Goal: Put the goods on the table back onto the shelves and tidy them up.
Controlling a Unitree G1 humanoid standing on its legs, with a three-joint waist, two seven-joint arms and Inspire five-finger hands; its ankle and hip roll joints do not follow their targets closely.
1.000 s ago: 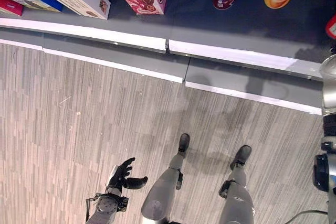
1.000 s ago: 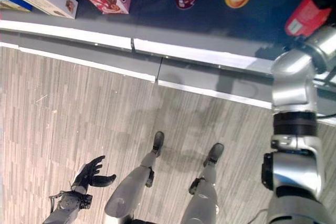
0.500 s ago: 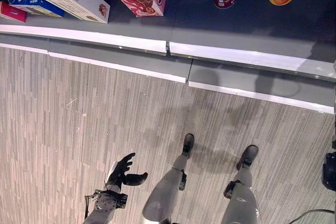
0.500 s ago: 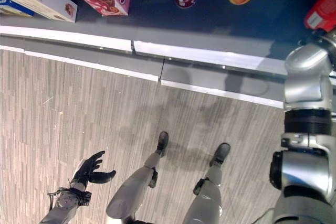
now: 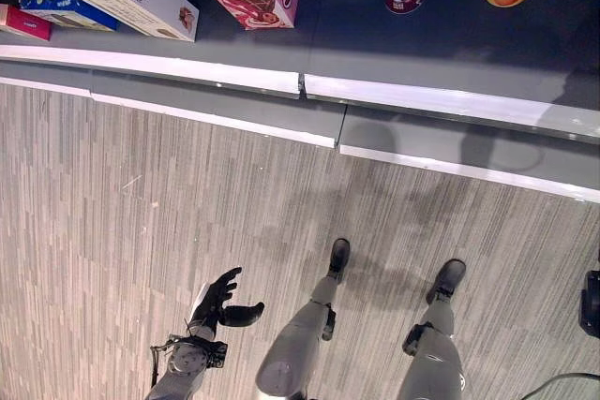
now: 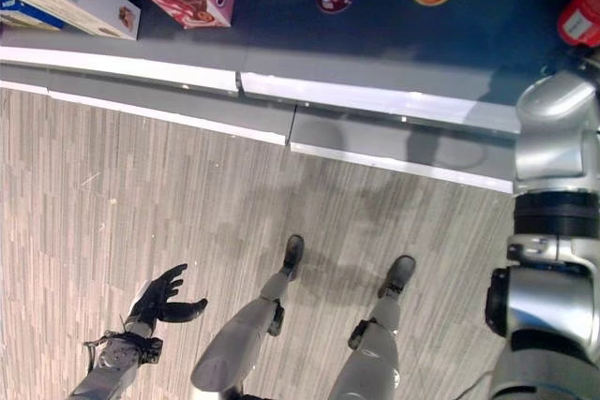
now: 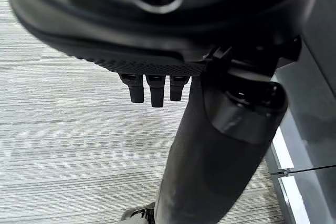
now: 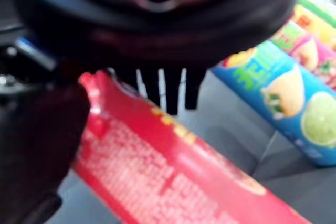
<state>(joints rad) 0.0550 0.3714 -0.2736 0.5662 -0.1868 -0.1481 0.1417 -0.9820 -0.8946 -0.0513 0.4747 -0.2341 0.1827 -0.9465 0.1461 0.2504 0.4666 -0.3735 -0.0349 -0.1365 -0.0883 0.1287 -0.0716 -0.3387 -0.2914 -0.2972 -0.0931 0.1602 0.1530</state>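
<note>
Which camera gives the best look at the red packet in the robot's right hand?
The right wrist view: the red packet runs across it, close up, with the right hand and its fingers around it. The right eye view catches just a corner of the packet at the edge, above the arm.

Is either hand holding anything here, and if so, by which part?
The right hand is letting go of a red packet, thumb and fingers at opposite sides near one end. The left hand hangs open over the floor, holding nothing.
</note>
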